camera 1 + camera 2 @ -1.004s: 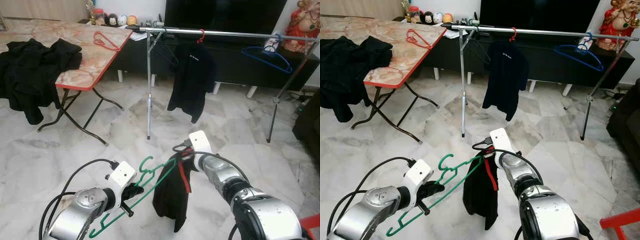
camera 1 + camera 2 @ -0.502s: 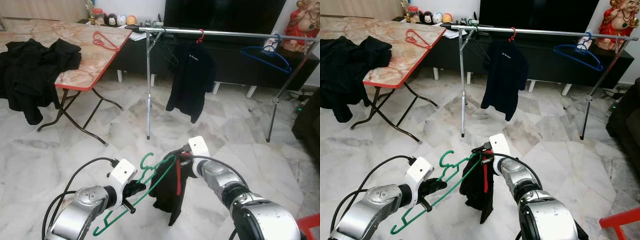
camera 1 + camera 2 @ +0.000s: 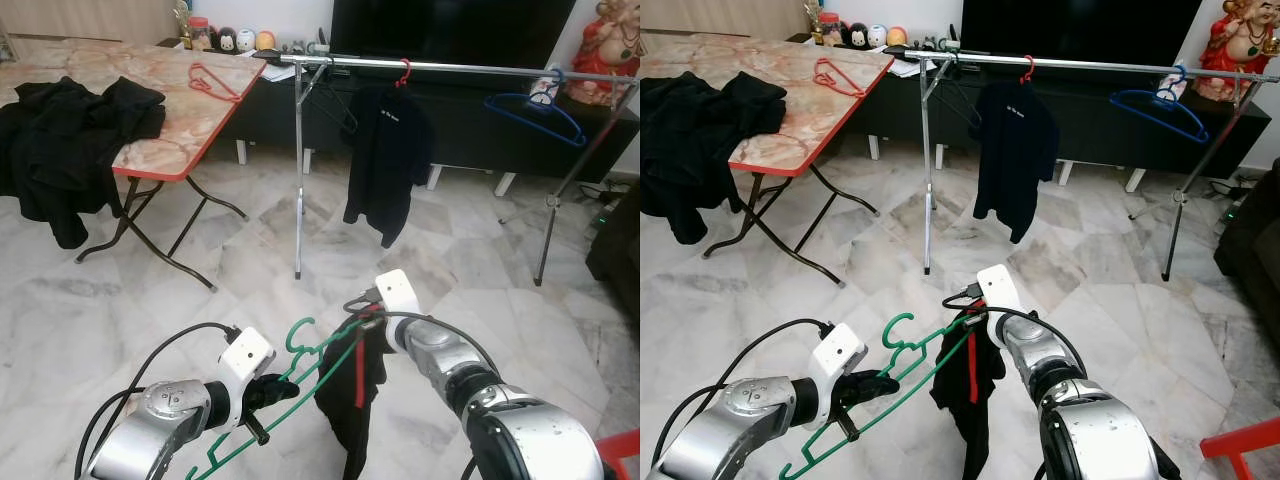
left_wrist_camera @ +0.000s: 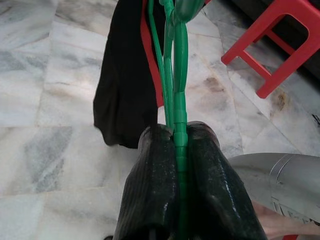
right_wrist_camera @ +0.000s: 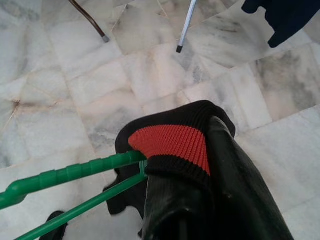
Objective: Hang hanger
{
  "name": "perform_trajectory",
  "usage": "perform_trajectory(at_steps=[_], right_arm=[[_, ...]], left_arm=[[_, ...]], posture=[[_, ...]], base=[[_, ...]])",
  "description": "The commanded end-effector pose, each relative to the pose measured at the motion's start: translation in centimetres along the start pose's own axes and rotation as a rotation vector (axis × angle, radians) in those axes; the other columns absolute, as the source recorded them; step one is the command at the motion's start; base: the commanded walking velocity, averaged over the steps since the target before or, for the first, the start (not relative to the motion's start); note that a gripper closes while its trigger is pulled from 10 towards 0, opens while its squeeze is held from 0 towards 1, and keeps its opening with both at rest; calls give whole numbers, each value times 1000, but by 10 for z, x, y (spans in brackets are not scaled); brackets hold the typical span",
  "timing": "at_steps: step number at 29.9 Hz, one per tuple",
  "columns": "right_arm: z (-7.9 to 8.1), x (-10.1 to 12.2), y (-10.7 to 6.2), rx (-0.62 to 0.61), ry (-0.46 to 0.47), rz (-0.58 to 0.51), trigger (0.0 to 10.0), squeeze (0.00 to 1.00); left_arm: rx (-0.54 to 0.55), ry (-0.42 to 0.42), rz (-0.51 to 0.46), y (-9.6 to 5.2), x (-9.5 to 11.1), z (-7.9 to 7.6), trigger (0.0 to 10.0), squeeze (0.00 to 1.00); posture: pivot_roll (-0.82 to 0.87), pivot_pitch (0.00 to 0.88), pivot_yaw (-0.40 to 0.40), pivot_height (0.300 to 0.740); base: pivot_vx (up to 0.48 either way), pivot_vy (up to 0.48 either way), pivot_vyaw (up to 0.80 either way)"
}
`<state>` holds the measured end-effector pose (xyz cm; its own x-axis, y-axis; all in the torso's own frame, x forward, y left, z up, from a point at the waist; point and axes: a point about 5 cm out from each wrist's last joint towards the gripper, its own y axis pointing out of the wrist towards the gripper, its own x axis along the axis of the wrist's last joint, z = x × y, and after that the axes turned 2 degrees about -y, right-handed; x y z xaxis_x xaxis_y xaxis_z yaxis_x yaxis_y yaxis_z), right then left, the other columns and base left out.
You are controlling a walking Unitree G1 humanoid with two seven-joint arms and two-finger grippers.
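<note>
risk: the black garment (image 3: 352, 400) is draping from one end of the green hanger (image 3: 300, 385) only, bunched by its red-lined collar, so it is likely to slide off if the hanger is tilting during the carry to the clothes rail (image 3: 450, 68). the hook could also be missing the rail, since the rail is standing well beyond the hanger, across the marble floor (image 3: 200, 290).

left gripper (image 4: 176, 145): fingers are pressing narrow on the hanger's shoulder arm, nearer the robot than the garment.

right gripper (image 5: 187, 175): fingers are pinching the collar closed, touching the hanger arm at its far end. the hanger is hanging low between both grippers.
</note>
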<state>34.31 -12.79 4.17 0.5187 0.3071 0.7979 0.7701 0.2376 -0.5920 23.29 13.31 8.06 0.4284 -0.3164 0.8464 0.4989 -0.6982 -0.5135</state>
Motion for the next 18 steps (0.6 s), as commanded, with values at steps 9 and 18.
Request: perform_trajectory(at_steps=[9, 18], right_arm=[[-1, 24, 0, 16, -10, -82, 10000, 0], [-3, 25, -1, 43, 33, -97, 10000, 0]], left_arm=[[0, 8, -3, 1, -1, 1, 10000, 0], [80, -2, -4, 5, -5, 10, 10000, 0]], posture=[[107, 0, -105, 740], [93, 0, -104, 740]], base=[[0, 0, 0], [0, 0, 0]])
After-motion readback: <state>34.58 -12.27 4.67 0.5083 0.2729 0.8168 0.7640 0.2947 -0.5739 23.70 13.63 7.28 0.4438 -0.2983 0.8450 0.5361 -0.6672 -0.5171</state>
